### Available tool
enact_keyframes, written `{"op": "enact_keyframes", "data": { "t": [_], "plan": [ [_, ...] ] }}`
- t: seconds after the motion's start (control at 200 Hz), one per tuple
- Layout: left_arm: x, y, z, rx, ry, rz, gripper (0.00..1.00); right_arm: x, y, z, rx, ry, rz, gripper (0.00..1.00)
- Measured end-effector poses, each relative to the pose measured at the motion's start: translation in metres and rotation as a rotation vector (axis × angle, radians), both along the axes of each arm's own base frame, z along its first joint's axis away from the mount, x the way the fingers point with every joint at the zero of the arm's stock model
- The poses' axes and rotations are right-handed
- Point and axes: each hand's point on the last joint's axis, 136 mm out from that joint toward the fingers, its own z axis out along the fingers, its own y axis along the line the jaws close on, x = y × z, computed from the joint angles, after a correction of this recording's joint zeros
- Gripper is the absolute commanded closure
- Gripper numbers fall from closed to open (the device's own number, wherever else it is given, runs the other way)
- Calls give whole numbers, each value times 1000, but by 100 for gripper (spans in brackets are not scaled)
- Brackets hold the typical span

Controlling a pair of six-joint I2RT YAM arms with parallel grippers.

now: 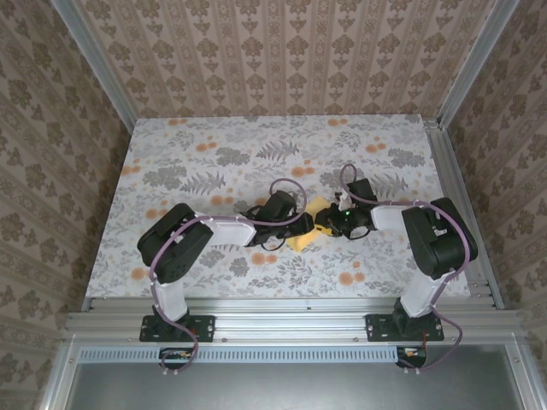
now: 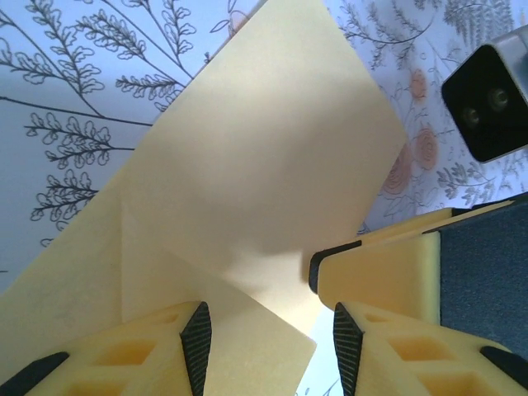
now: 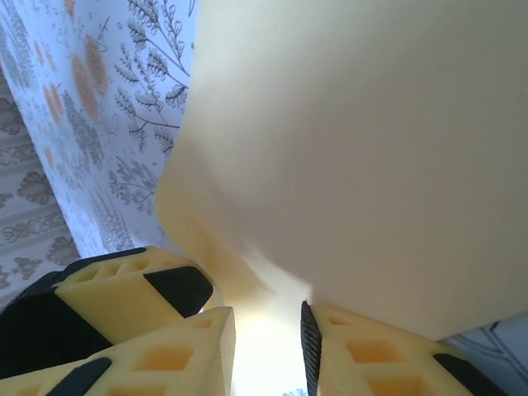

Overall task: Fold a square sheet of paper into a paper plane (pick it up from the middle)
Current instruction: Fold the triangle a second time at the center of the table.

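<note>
**Q:** Where's the sheet rn?

**A:** I've got the sheet of paper (image 1: pixel 301 239) mid-worktop (image 1: pixel 214 162), on the flower print, right btwn the two wrists. It's pale yellow and already creased. On the left wrist cam I see a diagonal fold line and a flap that ends in a point low in the frame.

**Q:** And vs the left claw?

**A:** My left claw (image 2: pixel 268 330) is spread, pads well apart. The pointed flap sits in the gap btwn them, nearer the right pad. The rest of the sheet fans up and away from the claw over the worktop. I don't see either pad pressing on it.

**Q:** Right side?

**A:** The right claw (image 3: pixel 268 334) meets the sheet from the opposite side. Its jaws stand apart too, w/ a narrower gap than the left. The sheet is v. close to that cam, bulging across most of the frame, and its lower edge dips into the gap. It looks loose to me, not pinched, but glare there makes contact hard to judge.

**Q:** Are the claws touching each other?

**A:** Close, can't say touching. On the left cam, one of the right claw's fingers (image 2: pixel 375 268) pokes in from the right, just beside my left claw's right pad and at the sheet's edge. On the right cam, one of the left claw's fingers (image 3: pixel 124 289) sits just beside the right claw's left finger.

**Q:** Is the sheet flat?

**A:** Can't tell how much of it rests on the worktop. From overhead the arms cover a good part of it, and yellow shows btwn the wrists.
</note>
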Motion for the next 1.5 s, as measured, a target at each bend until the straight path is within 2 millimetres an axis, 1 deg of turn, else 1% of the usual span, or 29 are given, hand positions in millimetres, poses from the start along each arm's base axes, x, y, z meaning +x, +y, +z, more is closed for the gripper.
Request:
{"op": "enact_keyframes", "data": {
  "t": [0.185,0.335,0.475,0.55,0.68,0.74,0.925,1.15,1.245,1.345,1.5],
  "plan": [
    [0,-1,2,-39,-9,10,63,-6,3,13,68,18,-26,67],
    [3,-2,6,-71,-15,23,70,-3,5,26,103,11,-45,67],
    [3,0,5,-83,-16,32,77,-4,8,29,138,22,-46,67],
    [2,1,3,-83,-11,35,82,-7,9,28,148,34,-48,68],
    [2,1,3,-89,-9,34,86,-9,9,27,158,48,-53,67],
    [2,0,5,-95,-11,33,88,-9,10,28,163,45,-53,69],
    [2,-2,6,-103,-15,30,89,-6,11,28,174,43,-58,74],
    [1,-3,7,-110,-13,23,89,-5,12,25,176,46,-58,88],
    [2,-3,8,-114,-15,23,86,-6,11,23,168,41,-50,93],
    [4,-3,9,-118,-16,24,82,-10,10,19,147,43,-35,96],
    [3,-1,6,-104,-15,21,81,-12,6,11,98,48,-12,98]
  ]
}}
